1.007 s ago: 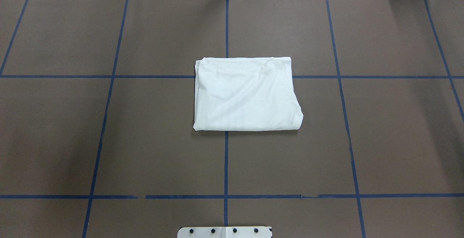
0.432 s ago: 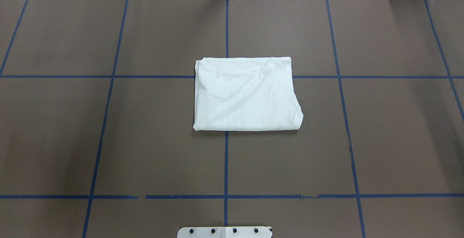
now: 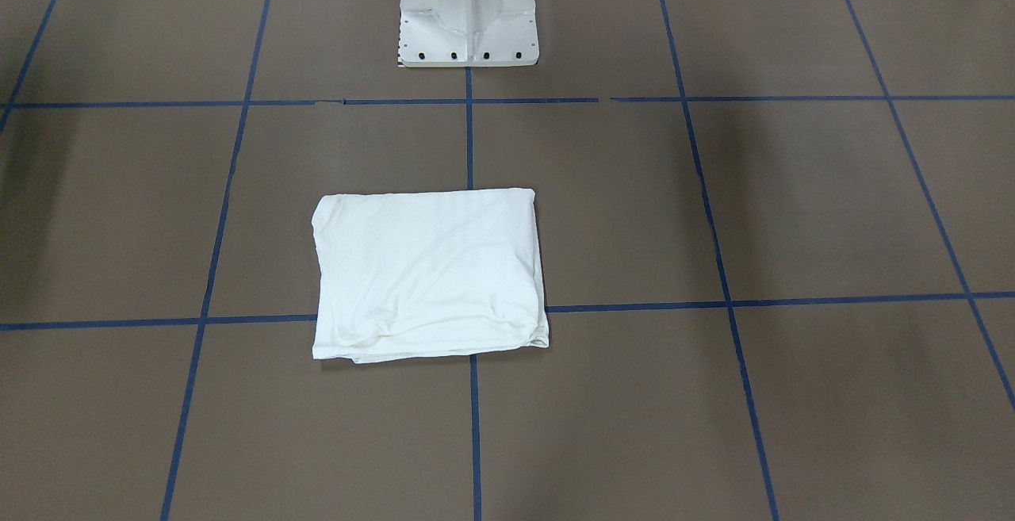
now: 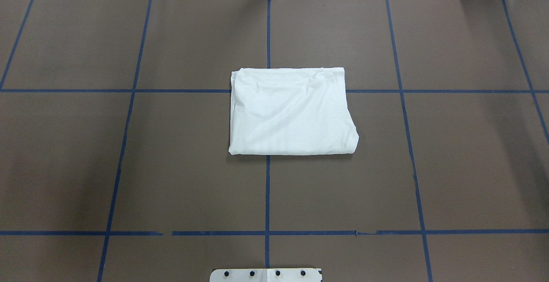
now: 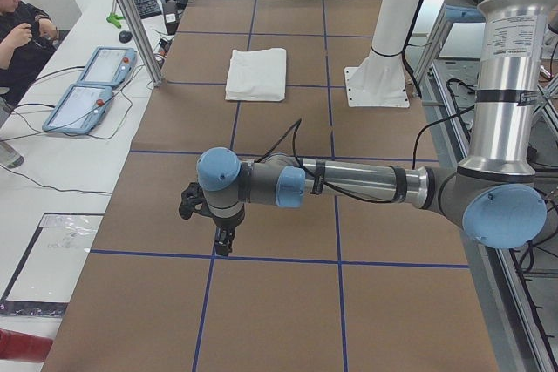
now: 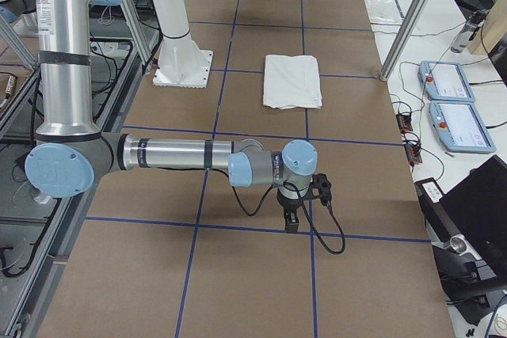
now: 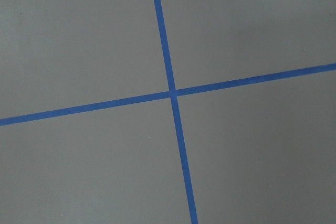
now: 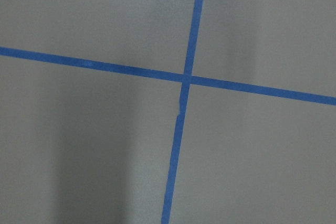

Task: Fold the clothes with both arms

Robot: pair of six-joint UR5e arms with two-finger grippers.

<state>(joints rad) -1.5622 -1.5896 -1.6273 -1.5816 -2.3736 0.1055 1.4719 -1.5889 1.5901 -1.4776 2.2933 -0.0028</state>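
Even, bright overhead light, soft faint shadows (wrist views slightly soft)

The white T-shirt (image 4: 291, 112) lies folded near the middle of the table (image 4: 472, 166), so its inner layers are hidden and only plain cloth shows; the pedestal base (image 4: 266, 274) at the table's near edge is cut by the bottom edge of the overhead view, and its upper part by the top edge of the front-facing view; the left hand (image 5: 223, 246) and right hand (image 6: 291, 223) show only in the side views, small and dark over the table's two ends, and whether their fingers stand apart cannot be told; the left arm (image 5: 366, 182) runs out past the top edge at its upright tube; a person (image 5: 22, 28) is cut by the left view's edge.
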